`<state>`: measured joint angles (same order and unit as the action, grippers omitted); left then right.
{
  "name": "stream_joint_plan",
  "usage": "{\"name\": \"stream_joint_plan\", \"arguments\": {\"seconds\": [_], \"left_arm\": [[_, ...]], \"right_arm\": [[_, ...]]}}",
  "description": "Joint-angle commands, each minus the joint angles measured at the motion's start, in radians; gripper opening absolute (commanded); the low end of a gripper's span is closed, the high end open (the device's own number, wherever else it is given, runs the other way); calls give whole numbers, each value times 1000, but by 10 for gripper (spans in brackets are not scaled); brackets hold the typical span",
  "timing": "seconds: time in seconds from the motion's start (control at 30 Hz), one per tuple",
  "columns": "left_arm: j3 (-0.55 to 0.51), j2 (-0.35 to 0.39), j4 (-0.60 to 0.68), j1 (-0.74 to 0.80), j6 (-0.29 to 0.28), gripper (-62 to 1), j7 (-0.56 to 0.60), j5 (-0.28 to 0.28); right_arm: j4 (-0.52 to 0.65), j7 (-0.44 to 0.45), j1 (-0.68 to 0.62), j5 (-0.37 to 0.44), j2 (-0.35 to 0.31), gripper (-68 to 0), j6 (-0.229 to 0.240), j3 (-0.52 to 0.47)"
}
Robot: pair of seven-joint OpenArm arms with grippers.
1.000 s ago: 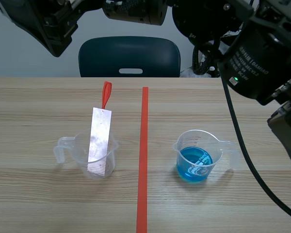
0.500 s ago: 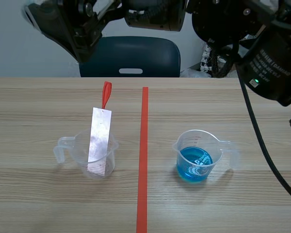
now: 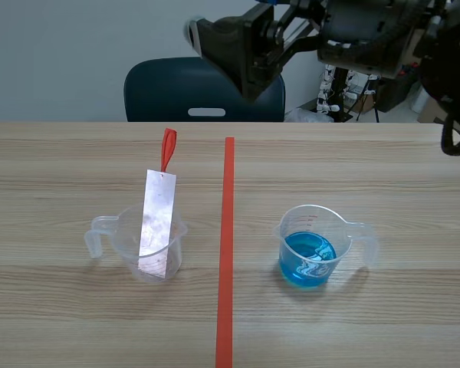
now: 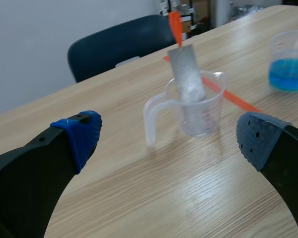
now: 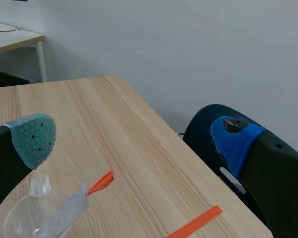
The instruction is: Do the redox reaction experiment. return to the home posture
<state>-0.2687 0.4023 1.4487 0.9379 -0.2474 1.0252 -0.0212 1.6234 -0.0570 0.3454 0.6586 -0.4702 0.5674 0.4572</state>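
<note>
left gripper (image 4: 169,136): fingers wide apart, nothing between the blue pads (image 4: 82,133). It sits low over the table (image 4: 139,198), aimed nearly along the tabletop. The clear beaker (image 4: 214,110) is just ahead of it, nearer the right finger, with its handle turned toward the left finger. The metal strip (image 4: 188,82) stands in that beaker and leans on the rim, with an orange tab (image 4: 174,25) on its upper end. The blue-liquid beaker (image 4: 288,49) is well ahead, out past the right finger, on the other side of the tape line (image 4: 241,103).

right gripper (image 5: 134,140): also spread, holding nothing. One pad is grey-green, the other blue. It is up high, looking down across the table. The clear beaker is below it, by the finger with the grey-green pad, and the strip's tab points toward the gap between the fingers. One end of the tape line lies below, between the fingers. The dark chair (image 5: 201,131) is beyond the table edge, partly behind the finger with the blue pad.

scene view: the right arm (image 3: 241,50) is raised, stretched across the top from the right, with its end past the middle and in front of the chair back. Both beakers stand upright, well apart, one on each side of the tape line. Neither gripper touches them.
</note>
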Motion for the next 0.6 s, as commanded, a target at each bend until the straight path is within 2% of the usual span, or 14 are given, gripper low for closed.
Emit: {"name": "stream_joint_plan", "arguments": {"seconds": [0.0,0.2,0.37,0.47,0.57], "left_arm": [[-2,10,55,34,-1,-37,-24,8],[-2,17,275,107,-1,-37,-179,7],[-1,23,394,115,2,-37,-293,7],[-1,63,436,129,21,-37,-330,8],[-1,110,461,153,48,-37,-341,16]], "right_arm": [[30,30,-14,7,-28,4,-3,-29],[80,45,-136,0,-96,4,-3,-158],[119,51,-278,-1,-126,4,-5,-293],[122,67,-352,-14,-125,4,-11,-377],[122,93,-410,-76,-125,4,-19,-451]]}}
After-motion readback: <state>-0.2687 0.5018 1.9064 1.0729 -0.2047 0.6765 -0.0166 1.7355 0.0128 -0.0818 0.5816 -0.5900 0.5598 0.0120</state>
